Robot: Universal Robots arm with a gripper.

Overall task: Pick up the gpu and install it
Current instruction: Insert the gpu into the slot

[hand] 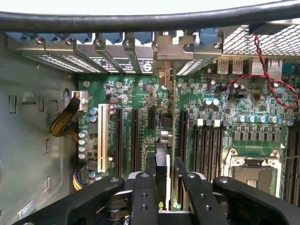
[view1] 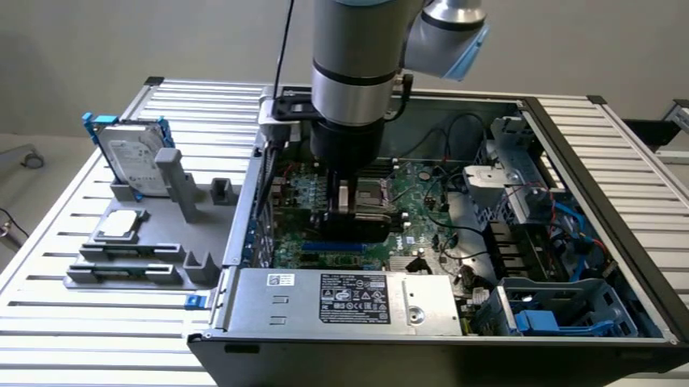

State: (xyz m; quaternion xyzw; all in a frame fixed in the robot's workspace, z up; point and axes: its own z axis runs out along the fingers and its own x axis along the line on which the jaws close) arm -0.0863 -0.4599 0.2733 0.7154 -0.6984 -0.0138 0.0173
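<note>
Jaws clamped on the gpu [hand: 172, 103]: in the wrist view the gripper [hand: 165, 165] presses its two black fingers [hand: 150, 168] against either side of the thin card. The card stands edge-on over the green motherboard [hand: 140, 93], among the long black expansion slots [hand: 134, 136]. Its silver bracket [hand: 173, 49] sits against the row of rear slot covers at the case wall. A CPU socket [hand: 255, 176] lies off to one side, with red wires [hand: 272, 75] looping near it.

In the exterior view the arm [view1: 356, 72] reaches straight down into the open computer case [view1: 603, 161], with the gripper low over the middle of the motherboard. This view also takes in the surroundings. On the exterior view's left, a grey fixture [view1: 183, 193] holds a hard drive [view1: 135, 157] in a blue frame and a square CPU chip [view1: 119, 226]. The labelled power supply [view1: 344, 298] sits at the case's near edge.
</note>
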